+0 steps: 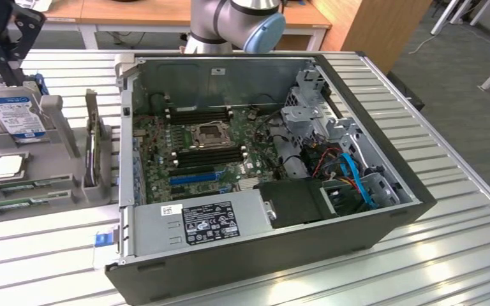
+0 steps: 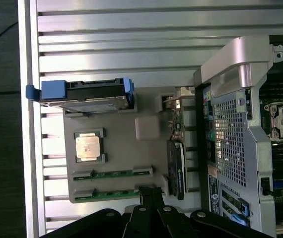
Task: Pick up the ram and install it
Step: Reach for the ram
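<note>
With my pincer closed and empty near one end of the ram in the grey holder, I judge a descent would strike the board instead of straddling it.

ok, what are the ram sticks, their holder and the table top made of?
Ram sticks: matte green circuit board, likely fibreglass laminate.
Holder: flat, matte grey, probably plastic.
Table: ribbed silvery slats catching glare, likely aluminium.

At the exterior view's left, the upright hard drive and standing card crowd the ram sticks; bare table lies lower right.
</note>
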You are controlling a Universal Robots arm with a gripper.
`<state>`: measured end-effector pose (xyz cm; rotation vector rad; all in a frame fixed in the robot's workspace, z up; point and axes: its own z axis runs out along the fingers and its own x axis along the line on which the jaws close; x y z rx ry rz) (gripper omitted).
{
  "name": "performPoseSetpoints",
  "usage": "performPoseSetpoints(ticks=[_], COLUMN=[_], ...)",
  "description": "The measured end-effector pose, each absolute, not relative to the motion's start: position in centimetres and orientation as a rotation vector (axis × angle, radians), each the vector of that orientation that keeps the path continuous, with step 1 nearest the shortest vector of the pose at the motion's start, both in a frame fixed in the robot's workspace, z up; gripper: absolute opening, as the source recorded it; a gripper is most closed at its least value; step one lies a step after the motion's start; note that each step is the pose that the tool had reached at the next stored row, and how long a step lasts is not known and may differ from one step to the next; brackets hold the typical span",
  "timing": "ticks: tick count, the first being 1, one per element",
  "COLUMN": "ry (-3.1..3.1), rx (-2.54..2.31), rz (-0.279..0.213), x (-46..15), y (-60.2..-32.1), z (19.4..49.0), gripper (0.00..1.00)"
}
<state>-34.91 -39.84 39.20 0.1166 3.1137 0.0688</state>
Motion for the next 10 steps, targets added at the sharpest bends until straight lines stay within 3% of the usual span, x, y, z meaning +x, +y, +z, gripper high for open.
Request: performPoseSetpoints(ticks=[10], ry=[3.114], rx=[0.117], rz=[0.069], x=[-36.1], y=[-39.8], z=[39.2], gripper=[0.10])
